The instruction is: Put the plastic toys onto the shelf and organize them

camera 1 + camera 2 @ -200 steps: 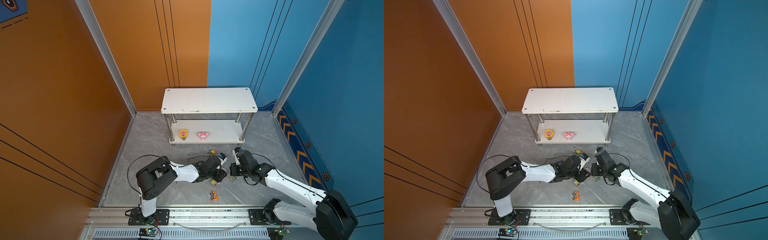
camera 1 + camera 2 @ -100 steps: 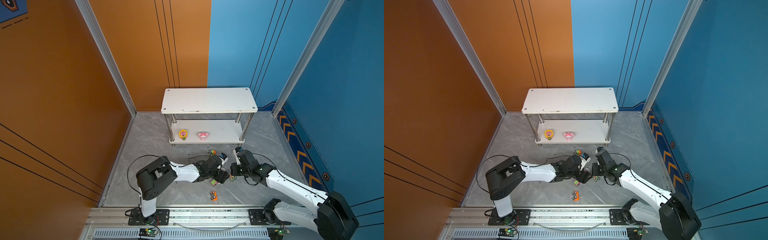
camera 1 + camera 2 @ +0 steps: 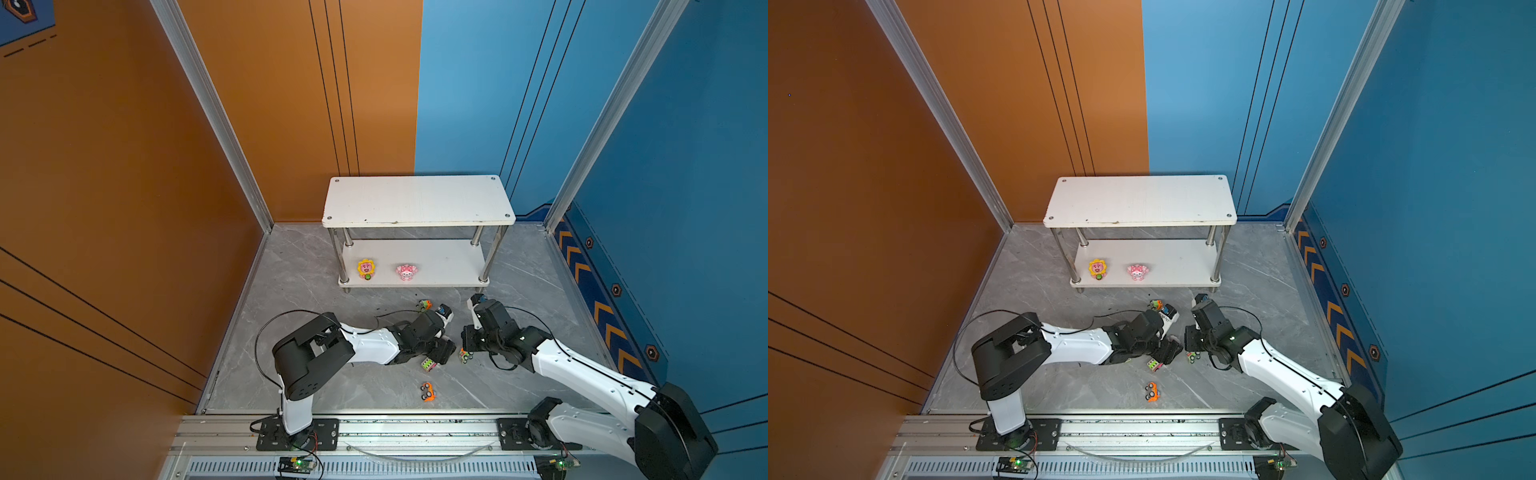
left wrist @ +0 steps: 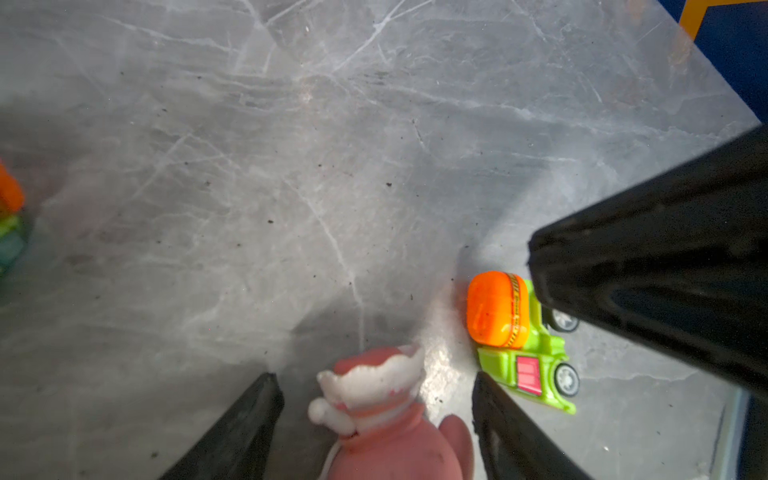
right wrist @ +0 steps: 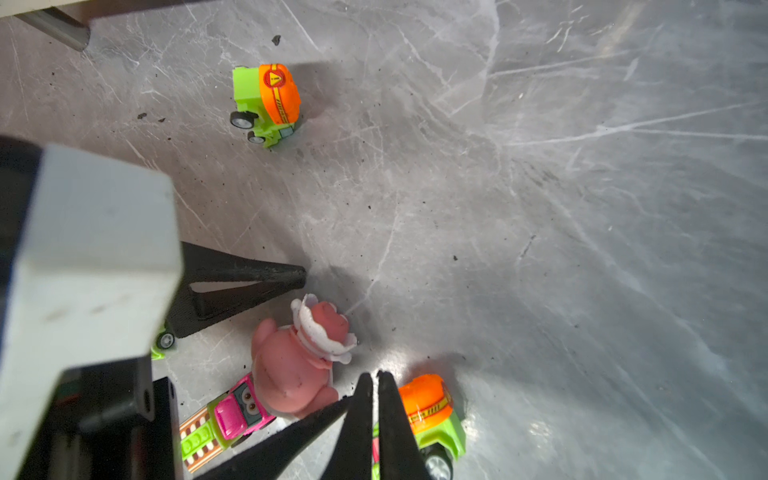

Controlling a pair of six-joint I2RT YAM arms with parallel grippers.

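Pink figurine point(image 5: 291, 365) – white shelf point(image 3: 415, 199) – green mixer truck point(image 5: 266, 104), orange drum.

left arm point(image 3: 374, 345) stretched low before the shelf point(image 3: 419, 199) | left gripper point(image 4: 374, 386) jaws wide apart | right arm point(image 3: 582, 374) low, same side of shelf | right gripper point(image 5: 374, 376) fingertips pressed together

Both top views look down steeply from high above the rail point(image 3: 415, 432), facing the far wall where the shelf point(image 3: 419, 199) stands, and they show nearly the same whole scene. Each wrist view looks from very near at the grey floor point(image 4: 291, 166). The two wrist views share the pink figurine point(image 4: 386, 415) and one green-orange truck point(image 4: 515, 332).
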